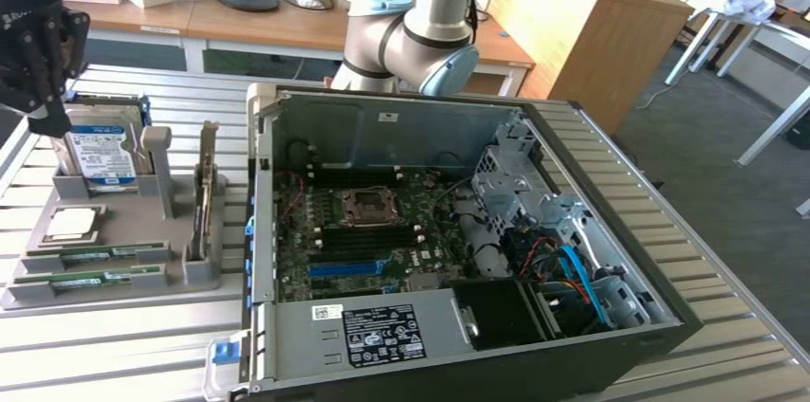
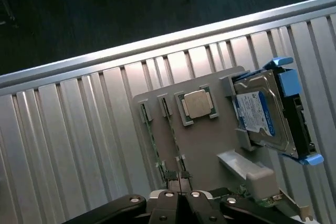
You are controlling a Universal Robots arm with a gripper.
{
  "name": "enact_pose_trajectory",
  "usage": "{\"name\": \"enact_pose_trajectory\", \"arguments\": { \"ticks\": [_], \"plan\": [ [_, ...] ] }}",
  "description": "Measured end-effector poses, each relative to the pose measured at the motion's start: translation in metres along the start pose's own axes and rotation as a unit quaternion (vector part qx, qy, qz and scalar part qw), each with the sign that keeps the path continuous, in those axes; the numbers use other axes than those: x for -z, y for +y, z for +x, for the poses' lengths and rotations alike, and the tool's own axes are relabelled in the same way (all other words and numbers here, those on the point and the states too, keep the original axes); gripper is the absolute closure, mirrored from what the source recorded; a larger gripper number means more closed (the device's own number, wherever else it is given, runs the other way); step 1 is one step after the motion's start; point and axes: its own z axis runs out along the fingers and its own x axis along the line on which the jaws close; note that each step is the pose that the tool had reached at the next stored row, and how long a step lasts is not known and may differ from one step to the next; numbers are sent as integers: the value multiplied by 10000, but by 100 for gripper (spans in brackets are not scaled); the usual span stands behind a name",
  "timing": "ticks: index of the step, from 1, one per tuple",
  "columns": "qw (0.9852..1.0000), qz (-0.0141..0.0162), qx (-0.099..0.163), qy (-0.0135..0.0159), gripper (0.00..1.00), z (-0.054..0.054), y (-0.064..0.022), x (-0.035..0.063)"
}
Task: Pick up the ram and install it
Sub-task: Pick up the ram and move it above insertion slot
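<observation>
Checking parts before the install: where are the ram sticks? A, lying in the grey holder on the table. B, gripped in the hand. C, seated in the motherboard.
A: one ram stick and a second ram stick lie in slots of the grey holder.

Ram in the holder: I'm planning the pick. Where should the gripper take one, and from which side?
Probably by the upper long edge, mid-length, from above, jaws across the thin faces: each ram stands on edge in a slot of the holder, whose blocks hold its ends.
</observation>
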Motion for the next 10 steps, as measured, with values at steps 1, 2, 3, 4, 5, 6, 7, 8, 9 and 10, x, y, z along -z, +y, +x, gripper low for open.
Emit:
{"name": "enact_pose_trajectory", "arguments": {
  "ticks": [1,2,3,4,5,6,7,8,9,10],
  "plan": [
    [10000,-2,88,4,90,0,0,0],
    [9998,-4,177,9,90,0,1,-1],
    [9996,-7,268,13,90,0,0,-1],
    [9994,-9,356,17,90,0,0,-2],
    [9990,-11,452,22,90,0,0,-2],
    [9985,-13,541,26,90,0,1,-3],
    [9980,-15,630,31,90,0,0,-4],
    [9974,-17,715,35,90,0,0,-4],
    [9968,-19,793,39,90,0,0,-4],
    [9965,-20,836,41,90,0,1,-4]
  ]
}}
